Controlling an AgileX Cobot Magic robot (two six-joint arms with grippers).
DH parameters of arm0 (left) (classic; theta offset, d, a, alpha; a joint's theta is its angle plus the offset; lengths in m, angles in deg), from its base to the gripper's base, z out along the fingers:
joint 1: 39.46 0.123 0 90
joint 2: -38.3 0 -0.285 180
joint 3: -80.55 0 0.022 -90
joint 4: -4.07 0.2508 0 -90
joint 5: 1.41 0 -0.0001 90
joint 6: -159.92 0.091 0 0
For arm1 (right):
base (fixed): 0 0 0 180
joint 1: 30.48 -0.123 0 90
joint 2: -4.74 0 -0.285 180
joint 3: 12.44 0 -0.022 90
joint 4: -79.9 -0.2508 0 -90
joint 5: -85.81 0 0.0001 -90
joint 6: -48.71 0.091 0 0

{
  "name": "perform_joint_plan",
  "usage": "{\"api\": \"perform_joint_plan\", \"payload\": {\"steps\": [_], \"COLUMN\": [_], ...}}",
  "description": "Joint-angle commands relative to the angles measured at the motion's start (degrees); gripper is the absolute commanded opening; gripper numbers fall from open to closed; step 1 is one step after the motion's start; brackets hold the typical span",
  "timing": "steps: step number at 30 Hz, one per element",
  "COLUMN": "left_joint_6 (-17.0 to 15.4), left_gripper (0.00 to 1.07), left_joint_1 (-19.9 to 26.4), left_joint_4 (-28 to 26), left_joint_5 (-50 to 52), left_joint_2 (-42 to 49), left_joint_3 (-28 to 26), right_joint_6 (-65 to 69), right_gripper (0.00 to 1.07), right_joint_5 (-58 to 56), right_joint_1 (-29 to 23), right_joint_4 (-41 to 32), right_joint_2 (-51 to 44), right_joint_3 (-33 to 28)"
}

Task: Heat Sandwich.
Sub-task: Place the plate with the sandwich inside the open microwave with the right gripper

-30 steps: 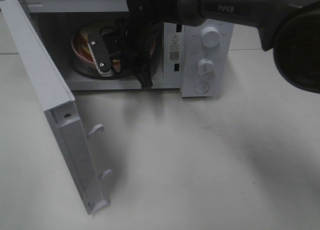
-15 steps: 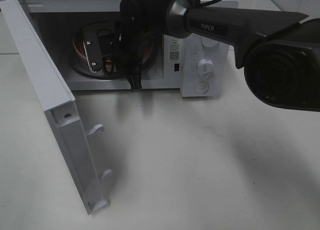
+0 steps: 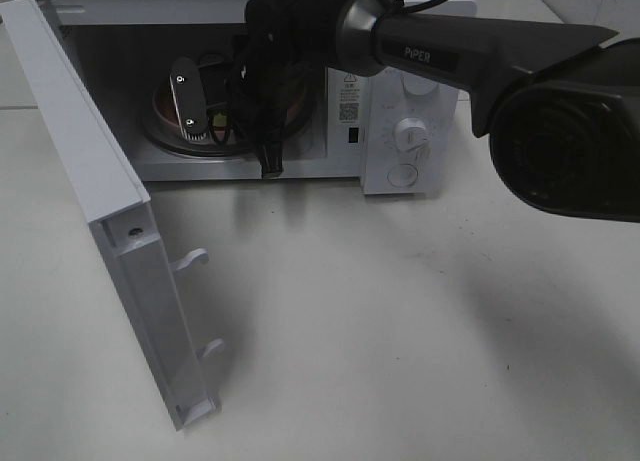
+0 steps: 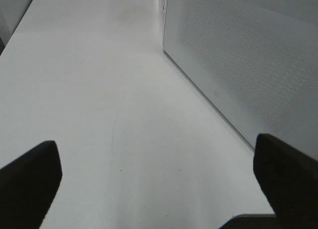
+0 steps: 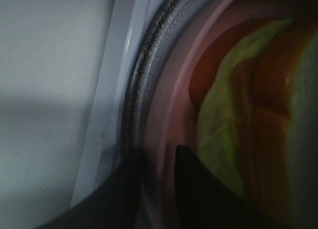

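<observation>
white bench (image 3: 400, 331) carries a microwave (image 3: 410, 91) with its door (image 3: 90, 181) swung open; inside, the sandwich (image 5: 233, 139) lies on a pink plate (image 5: 169, 114) on the glass turntable (image 5: 134, 80). the right gripper (image 5: 160, 159) straddles the plate's rim, jaws slightly apart, and i cannot tell whether it grips. the left gripper (image 4: 156, 157) hangs wide open and empty beside the microwave.
</observation>
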Motion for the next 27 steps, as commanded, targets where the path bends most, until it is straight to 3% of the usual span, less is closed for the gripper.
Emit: {"api": "perform_joint_plan", "payload": {"steps": [1,2,8,14,27], "left_joint_6": [-0.11,-0.11,-0.11,-0.11,-0.11], "left_gripper": [0.98,0.98,0.98,0.98,0.98], "left_joint_1": [0.23,0.23,0.23,0.23,0.23], "left_joint_4": [-0.52,-0.52,-0.52,-0.52,-0.52], "left_joint_5": [0.57,0.57,0.57,0.57,0.57], "left_joint_2": [1.26,1.26,1.26,1.26,1.26], "left_joint_3": [0.00,0.00,0.00,0.00,0.00], "right_joint_6": [2.29,3.72,5.39,5.44,5.50], "right_gripper": [0.44,0.55,0.71,0.71,0.72], "right_joint_5": [0.29,-0.11,-2.01,0.11,7.28], "right_joint_1": [0.00,0.00,0.00,0.00,0.00], "right_joint_4": [0.17,0.17,0.17,-0.23,-0.23], "right_joint_2": [-0.46,-0.46,-0.92,-3.44,-13.52], "right_joint_3": [0.52,0.52,0.34,-4.30,-21.37]}}
